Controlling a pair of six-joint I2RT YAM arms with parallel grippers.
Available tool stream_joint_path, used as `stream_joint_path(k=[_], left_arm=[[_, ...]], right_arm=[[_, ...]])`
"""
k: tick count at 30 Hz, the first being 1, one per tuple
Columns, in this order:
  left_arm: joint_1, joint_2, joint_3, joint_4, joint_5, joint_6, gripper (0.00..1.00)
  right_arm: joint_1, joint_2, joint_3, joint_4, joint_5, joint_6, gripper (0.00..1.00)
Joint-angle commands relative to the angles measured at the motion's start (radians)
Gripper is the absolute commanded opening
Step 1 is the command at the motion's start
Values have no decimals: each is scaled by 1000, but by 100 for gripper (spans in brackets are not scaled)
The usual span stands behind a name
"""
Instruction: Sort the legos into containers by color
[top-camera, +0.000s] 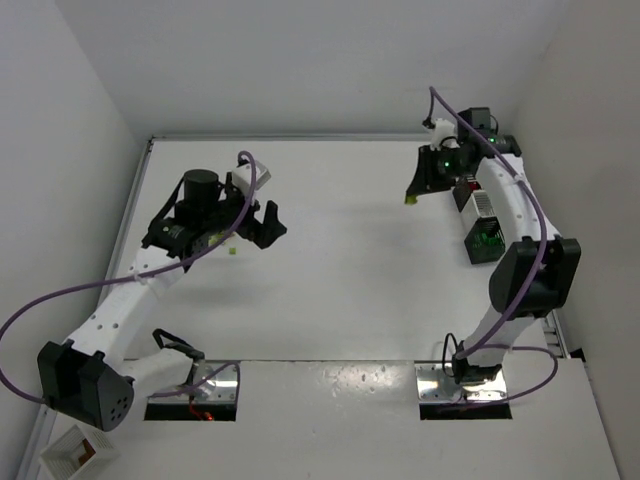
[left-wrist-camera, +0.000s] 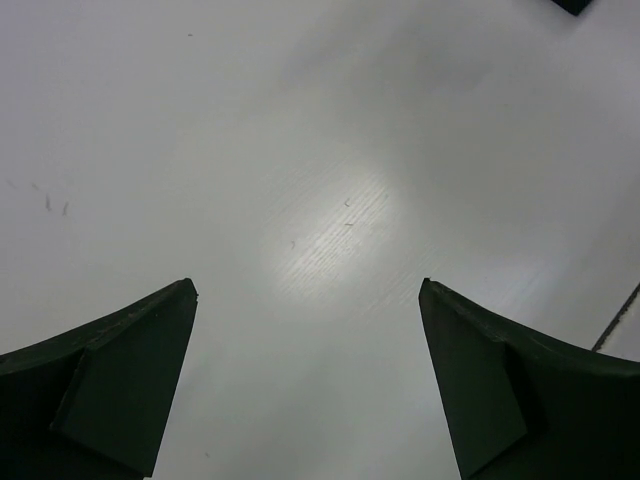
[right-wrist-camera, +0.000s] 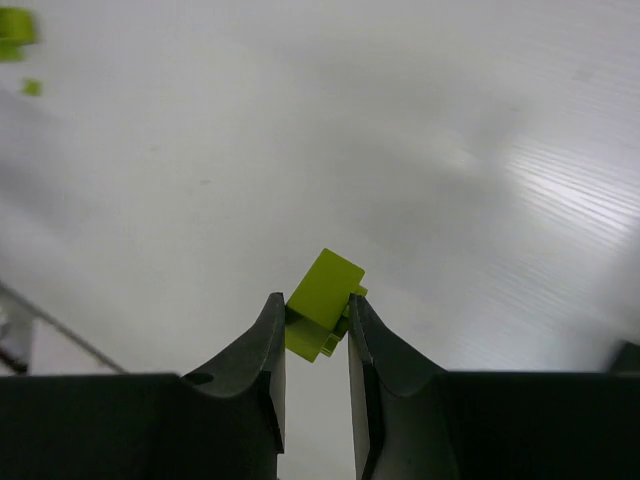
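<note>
- Top external: white box (top-camera: 72, 450) at near-left corner; bins (top-camera: 487, 240) in a row at right, partly hidden under the right forearm.
- Right gripper (right-wrist-camera: 313, 302) stretched far-right, clamped on lime brick (right-wrist-camera: 330, 275); left gripper (left-wrist-camera: 307, 285) spread wide over table (left-wrist-camera: 320, 150).
- Count: one brick held, two loose bricks (right-wrist-camera: 12, 30) in right wrist view.
</note>
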Motion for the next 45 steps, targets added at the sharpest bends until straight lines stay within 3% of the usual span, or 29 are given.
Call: stream_joint_path(k=[1,10,23,29,34,40,45], left_arm=[[34,-4,63,-6,-74,-31,100],[88,64,98,-58,-214,-15,100],[157,64,88,-105,-226,28,100],[189,64,88,-125,-226,60,100],[224,73,88,-154,-226,110,100],[321,97,109,-243,-177,243,97],[427,162,100,-283,-159,399,89]], right_arm=[[-60,-47,68,-85,291,-142,0],[-301,80,218,-175,439,-251,0],[-364,233,290,-147,449,-242,1],[-364,243,281,-104,470,-242,22],[-364,253,291,-104,481,-233,52],[-364,184,280,-113,415,-223,55],[-329,110,303,-234,181,-236,55]])
